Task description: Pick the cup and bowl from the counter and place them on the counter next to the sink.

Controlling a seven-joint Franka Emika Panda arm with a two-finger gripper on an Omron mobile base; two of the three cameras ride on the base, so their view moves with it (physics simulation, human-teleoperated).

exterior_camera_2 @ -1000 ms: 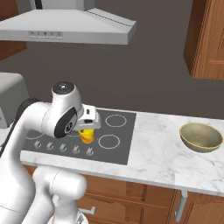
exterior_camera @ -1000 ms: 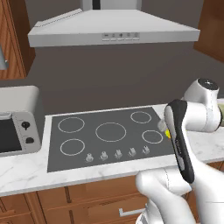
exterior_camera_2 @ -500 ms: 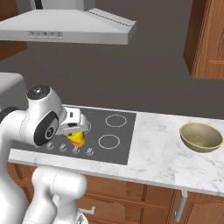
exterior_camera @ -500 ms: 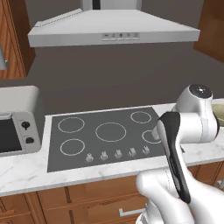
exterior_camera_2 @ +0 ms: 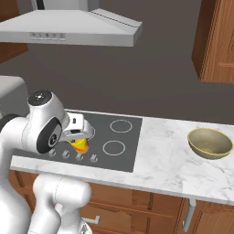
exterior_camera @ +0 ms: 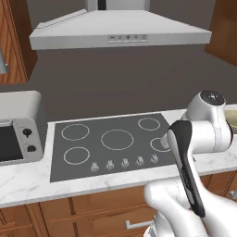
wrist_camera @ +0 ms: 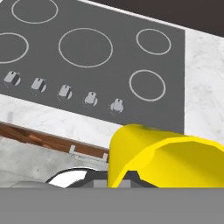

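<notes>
A yellow cup [exterior_camera_2: 82, 146] hangs in my gripper [exterior_camera_2: 79, 141], which is shut on it above the knob row at the front of the cooktop [exterior_camera_2: 118, 138]. In the hand view the cup [wrist_camera: 162, 158] looms large at the lower right, above the counter's front edge. The olive-tan bowl [exterior_camera_2: 210, 143] rests upright on the white marble counter [exterior_camera_2: 162, 160], far to the right of the cooktop and well apart from my gripper. The sink is out of view.
The dark cooktop [exterior_camera: 113, 141] has several burner rings and a row of knobs [exterior_camera: 124, 163]. A toaster oven [exterior_camera: 16, 134] stands on the counter at the left. A range hood [exterior_camera: 120, 32] hangs above. Wooden cabinets [exterior_camera_2: 215, 41] flank the wall.
My arm has swung left, carrying the cup from over the cooktop's middle toward its front knob row. The bowl and cooktop stay put.
</notes>
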